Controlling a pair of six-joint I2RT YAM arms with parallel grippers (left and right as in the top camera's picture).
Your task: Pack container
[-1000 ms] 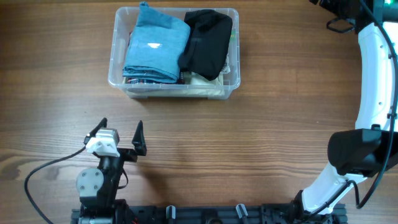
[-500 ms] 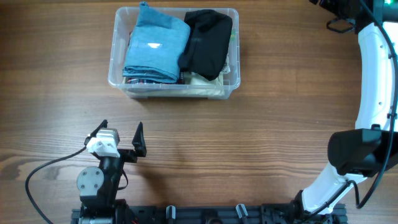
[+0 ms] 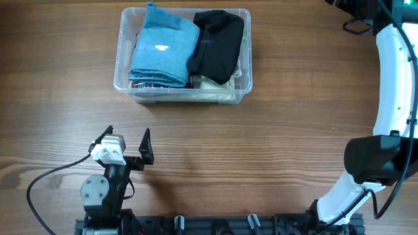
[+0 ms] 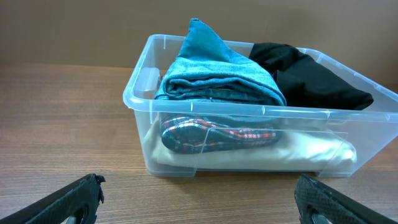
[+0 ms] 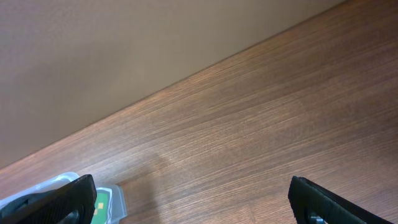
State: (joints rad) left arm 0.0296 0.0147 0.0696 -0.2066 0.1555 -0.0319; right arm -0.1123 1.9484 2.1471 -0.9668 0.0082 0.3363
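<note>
From above, the container (image 3: 120,65) sits at the far middle of the surface (image 3: 261,150), filled with a folded blue cloth (image 3: 163,49) beside a black cloth (image 3: 219,42), both rising to about the rim. My left tool (image 3: 127,136) hangs near the front edge, wide open and empty, well apart from the container. My right arm (image 3: 392,78) reaches off to the far right corner. I see nothing loose left to pack, so I judge the packing is at or near its end. Any next move would call for a clean lift over the near rim, with bare wood all around. In the left wrist view my left tool (image 4: 202,205) gapes empty, facing the container's front wall (image 4: 261,118); a plaid piece (image 4: 217,134) lies under the blue. In the right wrist view my right tool (image 5: 193,205) is spread wide over bare wood, holding nothing; a clear green-patched corner (image 5: 102,199) I cannot identify.
</note>
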